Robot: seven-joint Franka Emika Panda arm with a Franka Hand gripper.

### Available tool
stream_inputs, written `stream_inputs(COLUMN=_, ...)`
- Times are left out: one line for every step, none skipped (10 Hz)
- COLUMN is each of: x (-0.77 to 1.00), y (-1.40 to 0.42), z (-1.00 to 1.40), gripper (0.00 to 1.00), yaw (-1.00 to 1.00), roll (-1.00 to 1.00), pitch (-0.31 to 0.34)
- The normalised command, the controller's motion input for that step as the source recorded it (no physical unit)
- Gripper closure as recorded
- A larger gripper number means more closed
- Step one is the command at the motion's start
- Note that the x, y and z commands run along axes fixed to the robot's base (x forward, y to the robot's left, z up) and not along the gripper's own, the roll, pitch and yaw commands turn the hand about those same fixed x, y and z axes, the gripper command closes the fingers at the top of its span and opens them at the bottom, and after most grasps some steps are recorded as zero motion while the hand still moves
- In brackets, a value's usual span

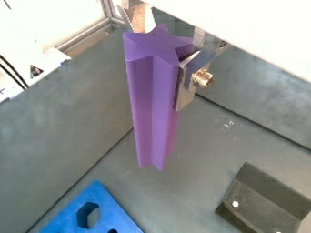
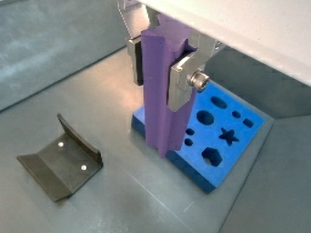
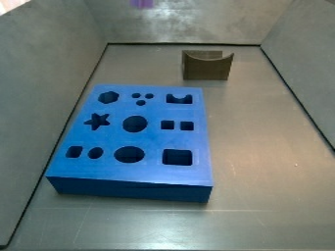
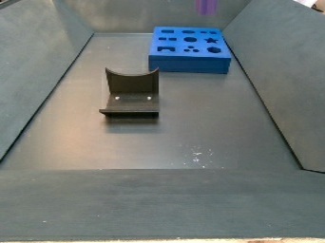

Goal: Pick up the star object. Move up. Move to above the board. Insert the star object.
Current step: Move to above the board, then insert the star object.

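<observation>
My gripper (image 1: 159, 71) is shut on the star object (image 1: 151, 100), a tall light-purple prism with ridged star-profile sides. It hangs upright from the jaws, well above the floor, in both wrist views (image 2: 163, 100). A silver finger (image 2: 184, 84) presses each side near its top. The board (image 2: 185, 167), a flat blue block with dark shaped holes, lies on the floor below and to one side of the prism; a corner of it shows in a wrist view (image 1: 73, 218). Both side views show the whole board (image 3: 131, 188) (image 4: 191, 65). The prism's lower tip (image 4: 207, 6) shows above the board's far edge.
The olive-brown fixture (image 3: 207, 65) stands on the grey floor apart from the board, and it shows in a side view (image 4: 129, 95) and both wrist views (image 2: 61, 164) (image 1: 267, 205). Grey sloped walls enclose the floor on all sides.
</observation>
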Motion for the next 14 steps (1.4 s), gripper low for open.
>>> stream_inputs(x=0.03, y=-0.03, z=0.20, gripper=1.00, yaw=0.02, roll=-0.03, pitch=0.084)
stream_inputs(x=0.22, y=-1.00, z=0.04, gripper=1.00, yaw=0.17, roll=0.38, pitch=-0.107)
stream_inputs(x=0.23, y=-1.00, z=0.02, gripper=1.00, yaw=0.15, roll=0.39, pitch=-0.107)
stream_inputs(x=0.24, y=-1.00, z=0.02, gripper=1.00, yaw=0.10, roll=0.34, pitch=-0.078)
stream_inputs(x=0.26, y=-1.00, z=0.02, gripper=1.00, yaw=0.04, roll=0.18, pitch=-0.028)
stream_inputs(x=0.27, y=-1.00, z=0.01, gripper=1.00, yaw=0.03, roll=0.14, pitch=-0.012)
stream_inputs(x=0.29, y=-1.00, z=0.01, gripper=1.00, yaw=0.02, roll=0.11, pitch=0.008)
stream_inputs(x=0.31, y=-1.00, z=0.01, gripper=1.00, yaw=0.01, roll=0.08, pitch=0.018)
stream_inputs(x=0.32, y=-0.90, z=0.02, gripper=1.00, yaw=0.01, roll=0.07, pitch=0.033)
stream_inputs(x=0.25, y=-0.64, z=0.02, gripper=1.00, yaw=0.01, roll=0.07, pitch=0.045)
stream_inputs(x=0.18, y=-0.40, z=0.01, gripper=1.00, yaw=0.01, roll=0.07, pitch=0.056)
stream_inputs(x=0.13, y=-0.24, z=0.02, gripper=1.00, yaw=0.01, roll=0.07, pitch=0.061)
stream_inputs(x=-0.26, y=0.03, z=-0.42, gripper=1.00, yaw=0.00, roll=0.03, pitch=0.006)
stream_inputs(x=-0.52, y=0.12, z=-0.74, gripper=1.00, yaw=0.00, roll=-0.07, pitch=0.009)
